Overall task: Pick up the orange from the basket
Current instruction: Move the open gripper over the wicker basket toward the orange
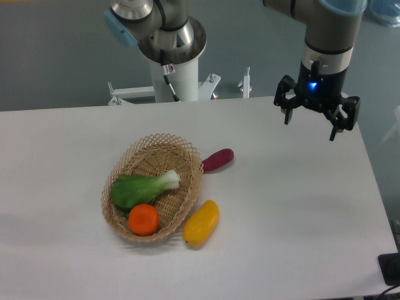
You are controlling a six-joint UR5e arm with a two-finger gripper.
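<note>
**White counter, one basket, gripper off to the right**

White and matte, the counter [281, 219] runs wide under a grey wall. Above its far right part hangs the gripper [310, 127], black and angular, a blue light glowing on its body; its two fingers stand apart with nothing between them. It is well apart from the fruit.

Toward the left sits one oval basket [187, 149] of tan woven wicker with an open lattice rim. Inside lie one orange [144, 219], round, bright and slightly flattened, at the near end, and one leafy green vegetable [140, 188] with a pale stalk, touching it. Outside, a smooth yellow oval fruit [201, 222] rests against the basket's near right side, and a dark purple oblong vegetable [217, 160] lies by its far right rim. No writing is readable.
</note>
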